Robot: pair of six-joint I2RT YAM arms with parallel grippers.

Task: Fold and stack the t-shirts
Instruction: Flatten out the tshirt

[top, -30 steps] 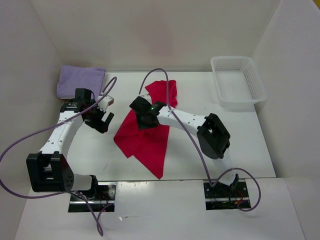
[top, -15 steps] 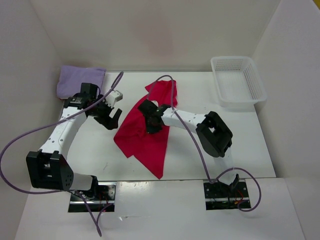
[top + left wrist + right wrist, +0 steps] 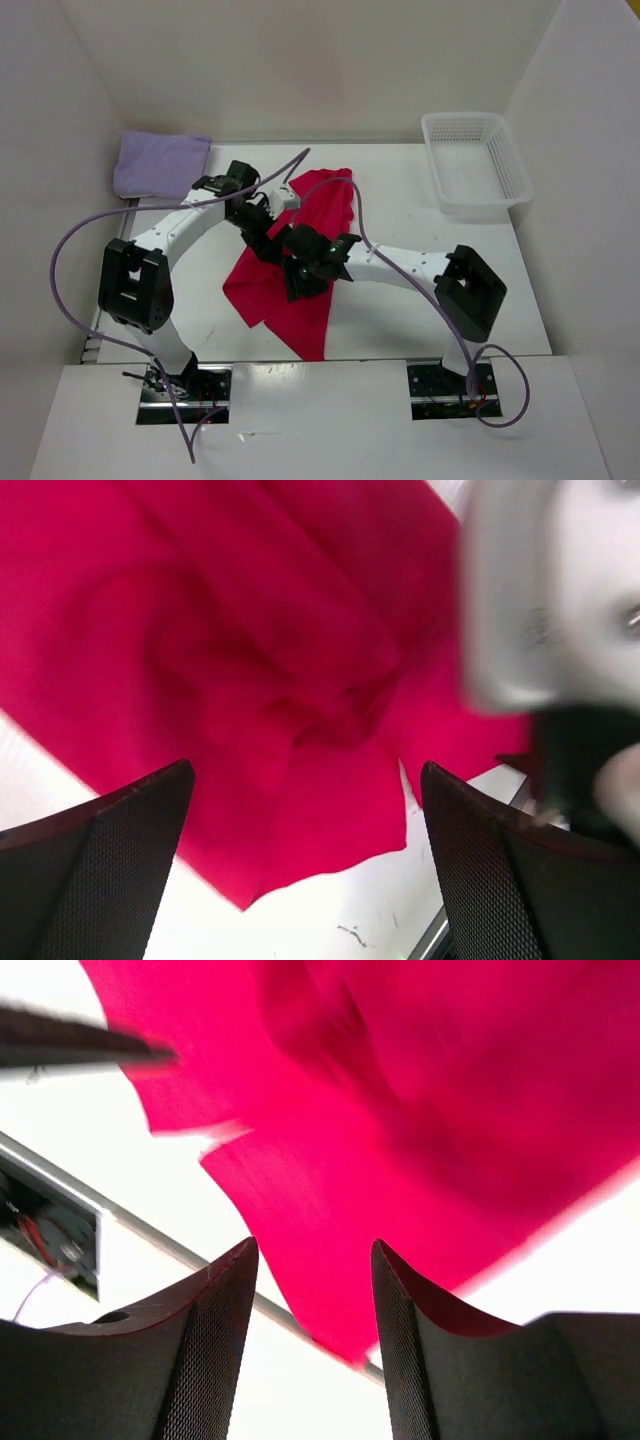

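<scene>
A red t-shirt point(image 3: 322, 192) lies crumpled and partly spread across the middle of the table, also filling the left wrist view point(image 3: 250, 630) and the right wrist view point(image 3: 430, 1080). A lavender t-shirt point(image 3: 160, 162) lies folded at the back left. My left gripper point(image 3: 265, 238) hovers over the red shirt's left part, jaws wide open point(image 3: 305, 780) with nothing between them. My right gripper point(image 3: 303, 278) is just beside it, over the shirt's middle. Its jaws stand apart point(image 3: 312, 1260), with the cloth's lower edge seen beyond the gap.
A white mesh basket point(image 3: 478, 172) stands at the back right. White walls enclose the table on the left, back and right. The right arm's white link point(image 3: 560, 590) crosses close in front of the left wrist camera. Purple cables point(image 3: 90, 225) loop over both arms.
My left arm has swung right from the table's left side to over the red shirt. My right gripper shut, opened again and moved toward the near edge. The shirt's lower part shifted slightly.
</scene>
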